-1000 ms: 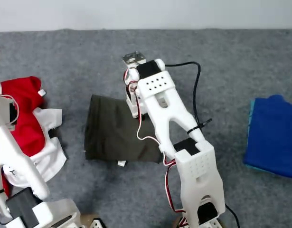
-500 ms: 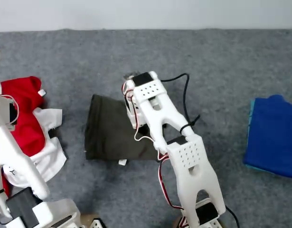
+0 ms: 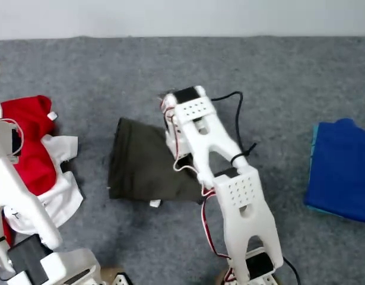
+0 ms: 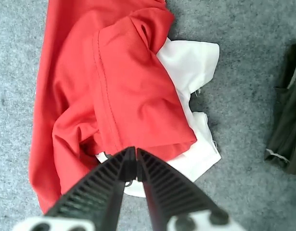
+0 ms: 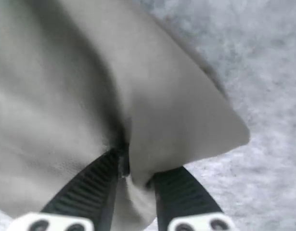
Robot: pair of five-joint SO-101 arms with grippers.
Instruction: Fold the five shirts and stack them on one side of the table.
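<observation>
A dark olive shirt point(image 3: 140, 163) lies partly folded at the table's middle. My right arm point(image 3: 197, 116) stretches over its right side. My right gripper point(image 5: 135, 168) is shut on a fold of the olive shirt point(image 5: 152, 96), whose cloth bunches between the fingers. A crumpled red shirt point(image 3: 28, 142) lies on a white shirt point(image 3: 60, 178) at the left. My left gripper point(image 4: 134, 155) hangs shut and holding nothing just above the red shirt point(image 4: 104, 86), near the white shirt point(image 4: 196, 62). A folded blue shirt point(image 3: 342, 169) rests at the right edge.
The grey felt table top point(image 3: 277, 89) is bare at the back and between the olive and blue shirts. My left arm point(image 3: 13, 190) stands at the front left beside the red and white pile. A teal layer point(image 3: 313, 142) peeks from under the blue shirt.
My right arm lowered to the olive shirt, then shifted slightly right, and the olive shirt slid a little to the right with it. The left arm has kept still.
</observation>
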